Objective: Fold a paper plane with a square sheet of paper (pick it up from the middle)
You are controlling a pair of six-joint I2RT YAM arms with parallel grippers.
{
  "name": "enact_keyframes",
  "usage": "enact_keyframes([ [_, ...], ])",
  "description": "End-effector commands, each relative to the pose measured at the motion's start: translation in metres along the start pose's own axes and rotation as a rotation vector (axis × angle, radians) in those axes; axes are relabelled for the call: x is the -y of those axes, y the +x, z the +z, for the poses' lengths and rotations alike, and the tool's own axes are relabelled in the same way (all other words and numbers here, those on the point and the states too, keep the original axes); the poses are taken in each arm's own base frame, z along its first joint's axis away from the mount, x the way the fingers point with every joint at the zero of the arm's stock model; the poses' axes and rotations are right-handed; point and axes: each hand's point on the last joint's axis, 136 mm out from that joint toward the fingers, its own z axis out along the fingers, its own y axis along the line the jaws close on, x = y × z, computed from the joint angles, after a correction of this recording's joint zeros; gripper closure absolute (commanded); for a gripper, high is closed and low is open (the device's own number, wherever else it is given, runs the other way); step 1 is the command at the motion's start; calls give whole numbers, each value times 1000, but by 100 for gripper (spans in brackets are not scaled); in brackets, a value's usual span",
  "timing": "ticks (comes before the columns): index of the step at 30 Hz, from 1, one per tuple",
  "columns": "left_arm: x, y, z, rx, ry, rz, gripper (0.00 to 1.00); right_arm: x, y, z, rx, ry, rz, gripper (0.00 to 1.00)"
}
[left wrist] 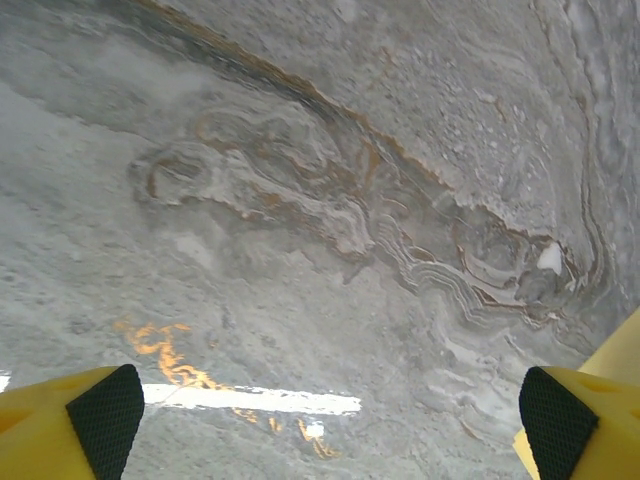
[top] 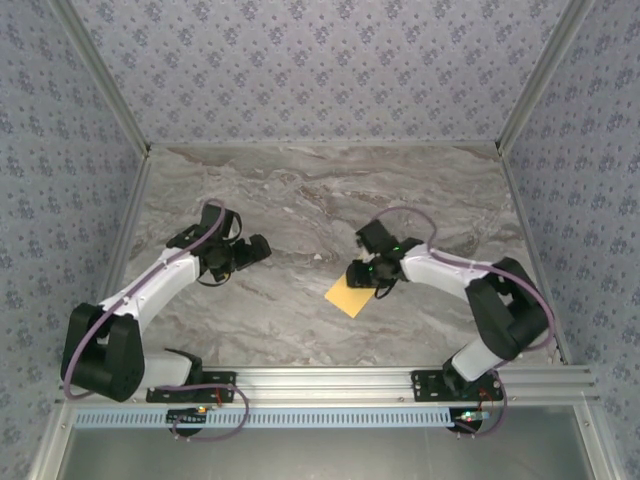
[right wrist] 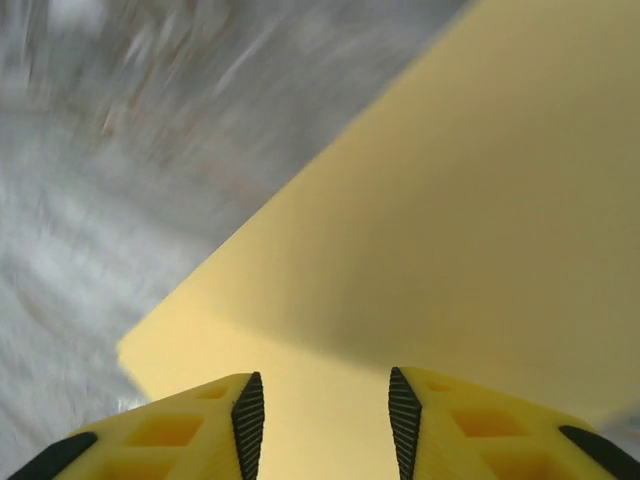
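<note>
In the top view, the left arm (top: pixel 150 290) reaches out over the grey, swirly surface (top: pixel 300 190). The left fingers (top: pixel 258 250) hang at about 9 o'clock from the middle of the surface, well apart from the paper. In the left wrist view these fingers are spread wide. One black pad (left wrist: pixel 105 415) sits low on the left and the other low on the right, and the swirly surface (left wrist: pixel 320 220) shows between them. They are let go and hold no thing. Going right, the square sheet of paper (top: pixel 350 297) lies on the surface at about 5 o'clock from the middle, turned like a diamond. It is yellow-orange. The right fingers (top: pixel 360 274) sit right over the paper. In the right wrist view the paper (right wrist: pixel 450 230) spreads from the bottom up toward 1 o'clock. The two ribbed pads (right wrist: pixel 248 420) stand a little apart, and yellow paper shows in the gap. They look loose, not pinching. The surface (right wrist: pixel 120 150) beside the paper is blurry.
</note>
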Motion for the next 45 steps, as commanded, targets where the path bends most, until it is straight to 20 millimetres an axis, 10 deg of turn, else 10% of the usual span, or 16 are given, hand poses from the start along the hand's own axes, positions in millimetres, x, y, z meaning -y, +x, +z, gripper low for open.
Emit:
enact_keyframes([
  [1, 16, 8, 5, -35, 51, 37, 1, 28, -14, -9, 86, 62, 177, 56],
  [12, 52, 33, 20, -135, 158, 66, 1, 49, -21, 14, 6, 81, 265, 58],
  [23, 78, 60, 27, -218, 277, 37, 14, 3, -56, 44, -33, -83, 98, 68],
  [28, 92, 80, 34, -273, 318, 20, 25, -11, -73, 21, 18, -65, 42, 69],
  [34, 101, 96, 43, -299, 315, 1, 30, -14, -40, -6, 3, 116, -69, 57],
  [45, 46, 61, 49, -197, 159, -181, 31, -42, 22, 7, -101, 292, -316, 21],
])
